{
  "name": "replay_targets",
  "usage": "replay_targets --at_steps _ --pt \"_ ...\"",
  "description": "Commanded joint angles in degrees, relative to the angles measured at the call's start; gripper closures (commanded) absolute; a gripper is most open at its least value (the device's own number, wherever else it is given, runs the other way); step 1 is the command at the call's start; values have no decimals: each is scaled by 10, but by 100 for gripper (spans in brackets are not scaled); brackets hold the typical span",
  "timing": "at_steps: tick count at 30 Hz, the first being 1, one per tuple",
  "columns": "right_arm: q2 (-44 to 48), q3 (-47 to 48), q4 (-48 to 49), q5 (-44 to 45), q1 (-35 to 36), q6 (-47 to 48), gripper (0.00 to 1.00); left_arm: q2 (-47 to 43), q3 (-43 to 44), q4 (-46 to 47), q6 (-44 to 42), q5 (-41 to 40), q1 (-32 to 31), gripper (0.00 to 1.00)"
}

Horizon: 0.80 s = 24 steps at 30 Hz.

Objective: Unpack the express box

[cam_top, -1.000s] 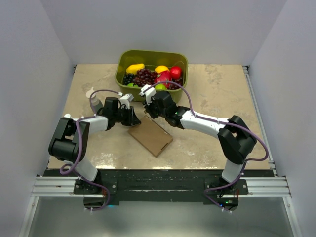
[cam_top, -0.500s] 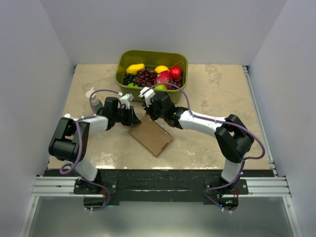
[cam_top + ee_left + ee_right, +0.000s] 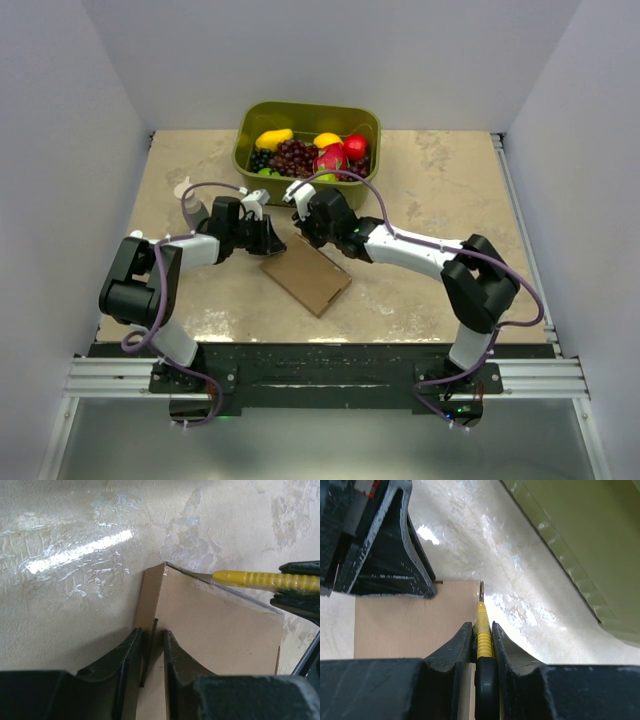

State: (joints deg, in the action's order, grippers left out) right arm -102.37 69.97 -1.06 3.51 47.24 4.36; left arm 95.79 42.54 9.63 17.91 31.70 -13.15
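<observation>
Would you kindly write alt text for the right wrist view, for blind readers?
The right gripper clamps a yellow-handled knife, blade tip at the corner of the express box. The left gripper holds the box, upper left; olive tub, upper right.

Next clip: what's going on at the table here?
Both arms are working on the express box, which lies flat on the table in front of a green tub of fruit. The left claw pinches one edge of the box to steady it. The right claw grips a yellow-handled cutter, its blade lying along another edge with the tip near a corner. The box looks closed and nothing has been taken out.
</observation>
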Motion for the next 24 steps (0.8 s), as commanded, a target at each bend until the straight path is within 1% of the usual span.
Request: replay_targets --at_steps 1,11,24 --pt "46 -6 -36 12 5 4 100 32 -11 -50 -8 -74 1 100" --pt "92 -40 -82 2 4 22 100 36 -11 -44 -4 -82 1 100" --pt "104 -68 -114 -18 5 23 100 46 -8 -42 -3 -81 1 100"
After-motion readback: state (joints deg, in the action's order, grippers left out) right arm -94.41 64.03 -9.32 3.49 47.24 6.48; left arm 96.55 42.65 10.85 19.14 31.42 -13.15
